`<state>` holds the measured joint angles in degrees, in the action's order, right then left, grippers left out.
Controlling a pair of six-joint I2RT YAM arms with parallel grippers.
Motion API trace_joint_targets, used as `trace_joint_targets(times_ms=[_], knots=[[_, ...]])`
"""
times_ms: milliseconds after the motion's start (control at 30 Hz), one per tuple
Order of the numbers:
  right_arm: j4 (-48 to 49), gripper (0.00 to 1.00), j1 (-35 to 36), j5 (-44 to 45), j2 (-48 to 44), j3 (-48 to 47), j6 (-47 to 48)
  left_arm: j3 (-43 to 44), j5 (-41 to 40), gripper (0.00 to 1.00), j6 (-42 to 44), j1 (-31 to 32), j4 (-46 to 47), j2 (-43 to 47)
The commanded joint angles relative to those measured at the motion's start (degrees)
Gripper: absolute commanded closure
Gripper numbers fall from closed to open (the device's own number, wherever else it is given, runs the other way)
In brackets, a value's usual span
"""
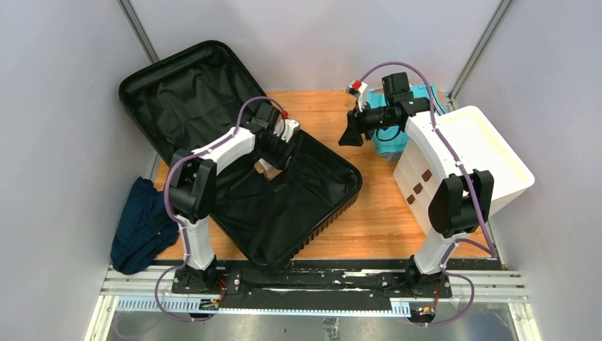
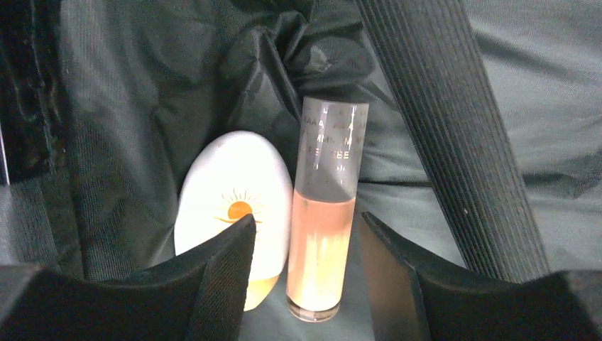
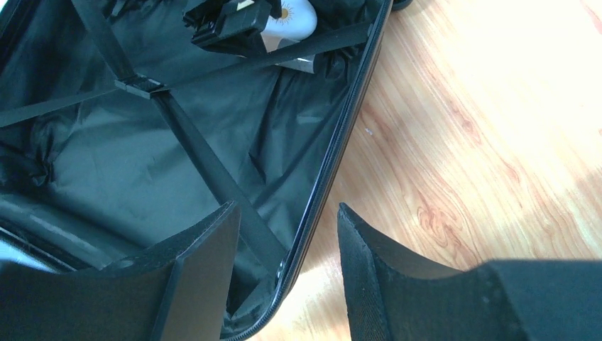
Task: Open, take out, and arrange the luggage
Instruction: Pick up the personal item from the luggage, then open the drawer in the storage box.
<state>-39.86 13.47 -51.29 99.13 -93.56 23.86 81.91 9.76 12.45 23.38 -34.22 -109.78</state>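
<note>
The luggage (image 1: 284, 206) lies open flat on the wooden table (image 1: 383, 213), lid half at the far left and the near half under the left arm. Its ribbed shell looks stiff and bulky, so it is best moved by the rim or a handle. The black lining is soft and likely slippery, and gives no firm hold. The left gripper (image 2: 305, 227) hangs inside the near half with its jaws parted on either side of a clear tube of pinkish liquid (image 2: 323, 213), which stands just beside a white oval bottle (image 2: 231, 185) and a ribbed strap (image 2: 440, 142). Whether the right-hand pad already touches the tube is hard to tell. The tube looks smooth, round, light and possibly breakable. A gentle squeeze across its middle seems wisest, taking care not to catch the oval bottle. The right gripper (image 1: 351, 135) hovers over the table near the luggage's edge, jaws apart and holding nothing.
</note>
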Motion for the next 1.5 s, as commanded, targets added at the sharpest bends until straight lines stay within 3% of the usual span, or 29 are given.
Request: trace_joint_targets(times_ms=[0, 233, 400, 467, 600, 667, 733, 867, 1000, 1100, 1167, 1467], knots=[[-4.92, 0.44, -1.49, -2.85, -3.18, 0.11, 3.40, -2.73, 4.37, 0.37, -1.78, -0.55, -0.55, 3.23], [-6.09, 0.44, -2.52, -2.77, -4.42, 0.57, 4.51, -3.95, 8.11, 0.32, -3.27, -0.53, -0.07, 1.52], [-7.16, 0.44, -2.92, -2.77, -4.94, 0.31, 5.39, -6.14, 2.89, 0.33, -3.35, -0.52, 1.24, -0.69], [-8.07, 0.44, -3.01, -2.85, -5.16, -0.07, 6.26, -6.96, 0.89, 0.40, -3.86, -0.52, 2.06, -0.74], [-12.00, 0.44, -3.26, -3.81, -5.41, -2.16, 10.64, -8.68, 0.17, 0.67, -5.30, -0.52, 3.80, 1.06], [-15.02, 0.44, -3.28, -4.08, -5.60, -3.84, 14.25, -8.75, 0.42, 0.85, -6.06, -0.52, 3.85, 2.40], [-18.39, 0.43, -3.25, -3.98, -5.72, -5.70, 18.29, -8.62, 0.93, 0.94, -7.08, -0.52, 3.79, 4.20], [-28.12, 0.43, -3.28, -3.97, -5.75, -9.36, 30.36, -8.59, 2.67, 1.00, -8.76, -0.52, 4.33, 10.02], [-41.36, 0.44, -3.28, -2.57, -6.98, -11.40, 53.47, -10.27, 3.37, 1.00, -11.04, -0.52, 5.12, 15.99], [-51.54, 0.43, -3.15, 3.56, -9.09, -9.79, 75.18, -12.54, 3.39, 1.00, -12.09, -0.52, 5.13, 18.92], [-52.10, 0.40, -2.28, 10.71, -11.10, -7.22, 80.25, -14.35, 3.16, 1.00, -12.18, -0.52, 5.22, 20.33], [-52.14, 0.41, 6.81, 41.93, -16.50, 6.02, 81.49, -20.84, 3.34, 1.00, -15.19, -0.61, 9.44, 26.30]])
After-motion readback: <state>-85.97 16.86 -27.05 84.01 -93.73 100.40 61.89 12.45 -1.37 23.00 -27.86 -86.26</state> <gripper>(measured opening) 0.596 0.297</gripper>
